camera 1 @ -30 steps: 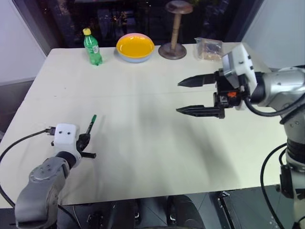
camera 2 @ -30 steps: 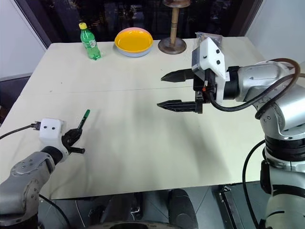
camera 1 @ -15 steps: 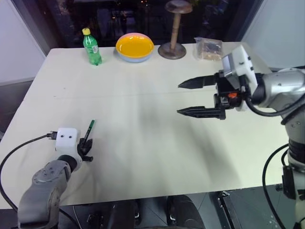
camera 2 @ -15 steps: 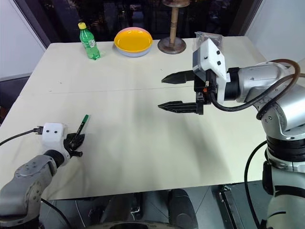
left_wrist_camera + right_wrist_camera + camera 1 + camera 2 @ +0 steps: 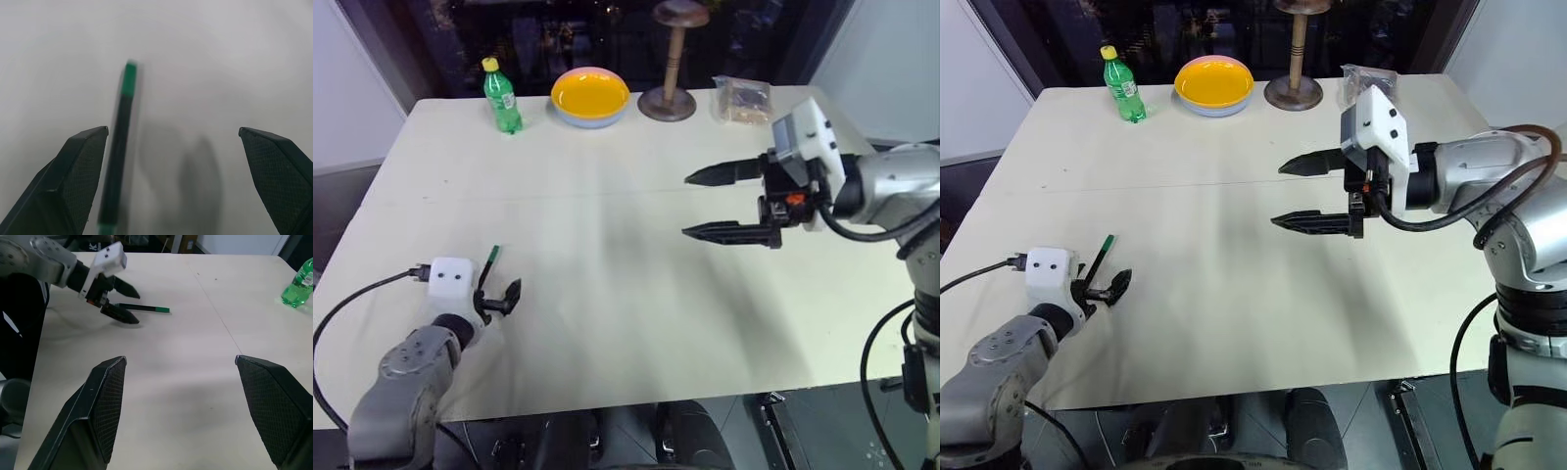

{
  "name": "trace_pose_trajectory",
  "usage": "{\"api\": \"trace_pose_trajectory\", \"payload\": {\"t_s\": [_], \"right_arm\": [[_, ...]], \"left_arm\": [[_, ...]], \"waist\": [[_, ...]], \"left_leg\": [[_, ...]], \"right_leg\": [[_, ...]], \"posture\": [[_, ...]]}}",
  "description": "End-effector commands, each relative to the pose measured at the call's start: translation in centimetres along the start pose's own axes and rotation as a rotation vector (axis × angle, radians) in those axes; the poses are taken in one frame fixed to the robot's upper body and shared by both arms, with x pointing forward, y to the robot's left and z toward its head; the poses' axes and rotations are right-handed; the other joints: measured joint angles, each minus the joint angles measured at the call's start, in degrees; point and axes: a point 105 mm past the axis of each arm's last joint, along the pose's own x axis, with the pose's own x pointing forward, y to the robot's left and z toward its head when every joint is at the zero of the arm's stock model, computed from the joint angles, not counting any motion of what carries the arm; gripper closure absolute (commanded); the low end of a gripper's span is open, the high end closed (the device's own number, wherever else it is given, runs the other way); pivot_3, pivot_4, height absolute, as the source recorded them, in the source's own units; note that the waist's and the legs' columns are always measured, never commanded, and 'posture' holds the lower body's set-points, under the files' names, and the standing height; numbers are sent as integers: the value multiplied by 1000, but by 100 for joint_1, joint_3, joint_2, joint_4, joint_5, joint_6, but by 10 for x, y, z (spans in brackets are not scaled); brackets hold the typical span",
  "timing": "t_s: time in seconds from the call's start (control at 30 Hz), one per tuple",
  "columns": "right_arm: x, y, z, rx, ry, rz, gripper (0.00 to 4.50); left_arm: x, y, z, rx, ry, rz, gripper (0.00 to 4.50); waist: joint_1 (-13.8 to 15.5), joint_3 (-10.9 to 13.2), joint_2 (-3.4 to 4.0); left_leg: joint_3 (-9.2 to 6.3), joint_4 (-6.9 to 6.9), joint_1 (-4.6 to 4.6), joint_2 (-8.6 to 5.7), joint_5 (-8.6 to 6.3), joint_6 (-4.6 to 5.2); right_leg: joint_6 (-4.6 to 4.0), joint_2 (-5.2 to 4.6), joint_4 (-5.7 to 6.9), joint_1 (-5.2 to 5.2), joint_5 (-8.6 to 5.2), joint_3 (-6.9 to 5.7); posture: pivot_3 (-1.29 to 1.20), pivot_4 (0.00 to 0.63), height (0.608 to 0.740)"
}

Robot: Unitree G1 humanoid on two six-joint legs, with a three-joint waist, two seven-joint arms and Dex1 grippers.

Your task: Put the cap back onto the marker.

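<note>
Left hand (image 5: 499, 294) spread wide around marker (image 5: 144, 308) lying on table (image 5: 607, 196), right hand (image 5: 705, 204) wide open, empty

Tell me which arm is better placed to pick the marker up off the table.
Left. The left tool is open right at the marker, which lies between its fingers in the left wrist view. The right tool hangs open well above the table's far right side.

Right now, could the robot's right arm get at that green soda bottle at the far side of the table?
Probably yes. The right gripper hangs open above the table, and nothing stands between it and the green soda bottle, though it is a long reach across.
</note>
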Motion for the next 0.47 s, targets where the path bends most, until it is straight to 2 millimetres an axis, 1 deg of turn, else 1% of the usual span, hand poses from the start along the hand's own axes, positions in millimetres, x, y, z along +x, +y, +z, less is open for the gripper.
{"api": "trace_pose_trajectory", "payload": {"t_s": [0.03,0.17,0.23,0.33,0.47], "right_arm": [[-3,0,4,-40,-3,6,797],[-2,-2,2,-40,-7,18,797],[-1,-2,1,-41,-8,24,797],[1,-3,-1,-46,-11,35,797],[3,-5,-2,-52,-16,43,797]], "left_arm": [[-15,-1,25,19,-95,41,28],[-29,-3,33,14,-113,64,28],[-32,2,33,11,-113,88,28],[-37,13,31,5,-102,146,28],[-46,20,24,16,-67,164,28]], "waist": [[1,0,0],[3,0,0],[8,0,0],[5,0,0],[1,0,0]], "left_leg": [[0,0,0,0,0,0],[0,-1,0,-1,5,8],[1,-1,0,-1,7,11],[1,0,0,-1,9,14],[0,-1,1,-1,9,15]], "right_leg": [[0,0,0,0,0,0],[0,2,0,2,0,-1],[0,2,0,1,0,-1],[0,3,0,2,0,-2],[-1,3,0,1,-1,-2]], "posture": [[0,150,740],[0,150,740],[0,150,740],[0,150,740],[0,150,740]]}}
